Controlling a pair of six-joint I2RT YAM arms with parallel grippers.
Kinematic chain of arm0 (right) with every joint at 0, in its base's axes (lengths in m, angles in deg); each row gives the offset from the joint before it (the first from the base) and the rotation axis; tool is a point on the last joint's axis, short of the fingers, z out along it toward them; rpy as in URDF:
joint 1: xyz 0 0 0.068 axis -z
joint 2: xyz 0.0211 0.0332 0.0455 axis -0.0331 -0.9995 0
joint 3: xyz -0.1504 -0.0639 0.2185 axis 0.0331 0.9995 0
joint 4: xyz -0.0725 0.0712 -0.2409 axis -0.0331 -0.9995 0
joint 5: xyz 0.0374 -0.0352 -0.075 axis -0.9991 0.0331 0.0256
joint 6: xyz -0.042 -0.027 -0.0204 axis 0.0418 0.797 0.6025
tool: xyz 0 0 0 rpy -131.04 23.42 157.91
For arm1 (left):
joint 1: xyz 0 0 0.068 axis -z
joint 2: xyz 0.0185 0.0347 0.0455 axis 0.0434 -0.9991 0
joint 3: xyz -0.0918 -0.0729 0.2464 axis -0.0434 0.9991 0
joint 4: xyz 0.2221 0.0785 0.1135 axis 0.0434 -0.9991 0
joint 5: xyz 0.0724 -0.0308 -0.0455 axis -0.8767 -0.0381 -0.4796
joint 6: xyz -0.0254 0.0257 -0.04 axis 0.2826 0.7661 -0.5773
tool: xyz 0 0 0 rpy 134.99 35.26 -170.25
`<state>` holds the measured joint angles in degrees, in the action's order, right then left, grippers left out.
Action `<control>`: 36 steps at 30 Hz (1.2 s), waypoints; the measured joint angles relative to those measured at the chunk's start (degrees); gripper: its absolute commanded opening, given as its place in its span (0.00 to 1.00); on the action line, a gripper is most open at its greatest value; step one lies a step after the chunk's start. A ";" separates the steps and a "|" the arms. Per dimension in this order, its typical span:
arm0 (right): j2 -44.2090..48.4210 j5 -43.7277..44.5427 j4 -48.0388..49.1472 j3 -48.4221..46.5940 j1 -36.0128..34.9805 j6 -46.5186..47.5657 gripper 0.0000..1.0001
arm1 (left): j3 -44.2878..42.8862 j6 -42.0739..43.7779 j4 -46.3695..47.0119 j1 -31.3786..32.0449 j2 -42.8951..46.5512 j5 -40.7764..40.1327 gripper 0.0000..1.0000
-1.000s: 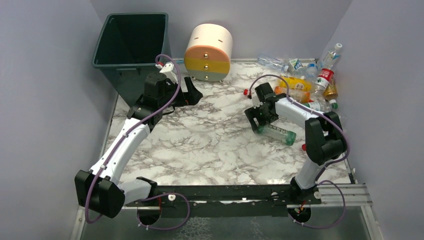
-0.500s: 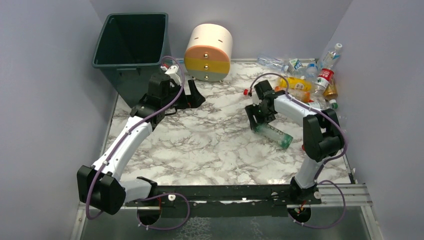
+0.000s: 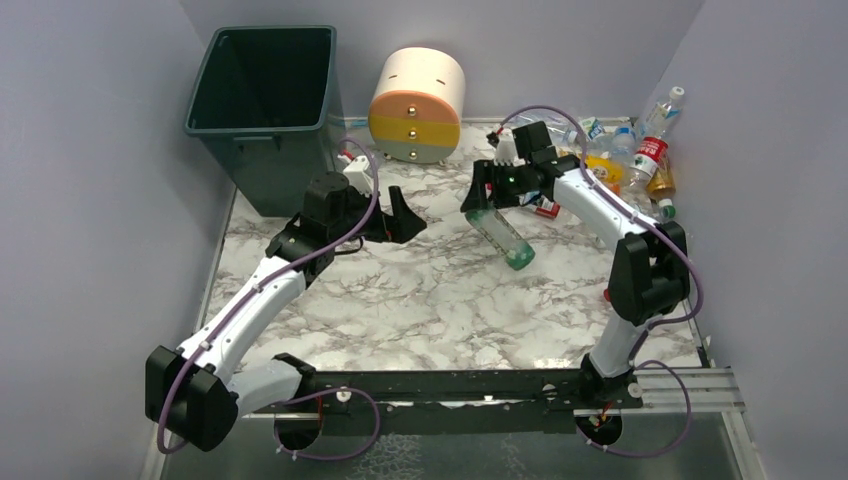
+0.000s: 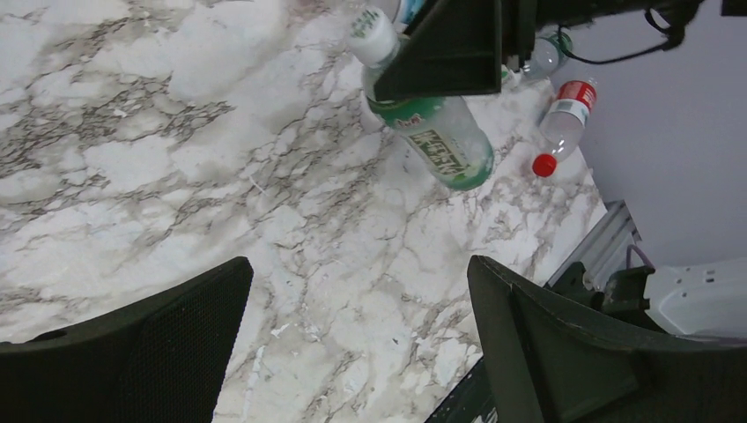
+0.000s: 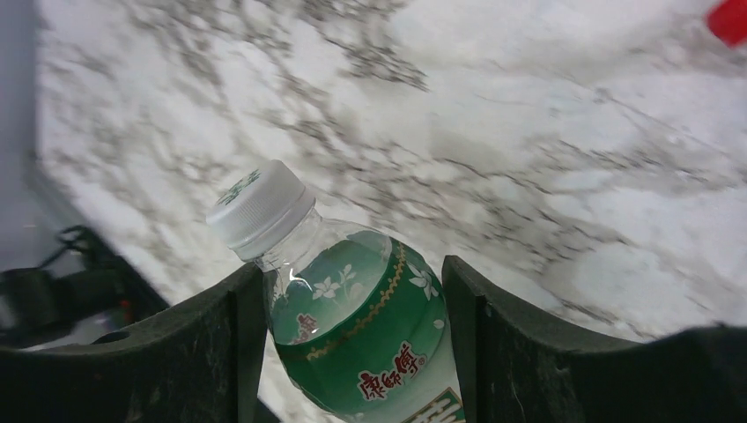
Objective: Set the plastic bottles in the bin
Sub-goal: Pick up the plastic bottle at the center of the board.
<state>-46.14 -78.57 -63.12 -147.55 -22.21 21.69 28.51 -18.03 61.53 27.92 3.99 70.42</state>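
Note:
My right gripper (image 3: 487,196) is shut on a clear bottle with a green label (image 3: 503,236) and holds it tilted above the middle of the marble table. In the right wrist view its fingers (image 5: 352,348) press the label (image 5: 366,322) just below the white cap (image 5: 260,208). The bottle also shows in the left wrist view (image 4: 433,139). My left gripper (image 3: 402,215) is open and empty (image 4: 359,339), low over the table, to the left of the bottle. The dark green bin (image 3: 262,100) stands at the back left. Several more bottles (image 3: 622,160) lie piled at the back right.
A round cream, yellow and grey drawer unit (image 3: 418,105) stands at the back between the bin and the pile. A loose bottle with a red cap (image 4: 560,130) lies near the right arm. Grey walls close in the left, back and right sides.
My right gripper has lifted the green-labelled bottle off the table and carried it back and left. My left gripper has moved right, away from the bin, still open.

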 measured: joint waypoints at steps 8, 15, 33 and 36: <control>2.29 -12.59 16.06 0.00 -0.26 -17.18 0.46 | 3.13 0.98 3.76 6.12 1.73 -3.85 0.99; 3.13 -14.36 27.43 0.66 -1.11 -28.94 0.46 | 4.20 1.62 5.75 12.13 1.38 -10.34 0.99; 3.80 -14.49 46.27 6.99 -8.85 -47.76 0.46 | 4.68 1.84 11.52 18.86 -3.06 -22.82 0.99; 4.90 -14.56 47.50 7.37 -8.90 -48.98 0.46 | 4.90 1.84 11.91 19.10 -3.06 -24.13 0.97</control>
<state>-41.25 -93.12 -15.63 -140.18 -31.11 -27.29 33.41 -16.19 73.44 47.02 0.93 46.29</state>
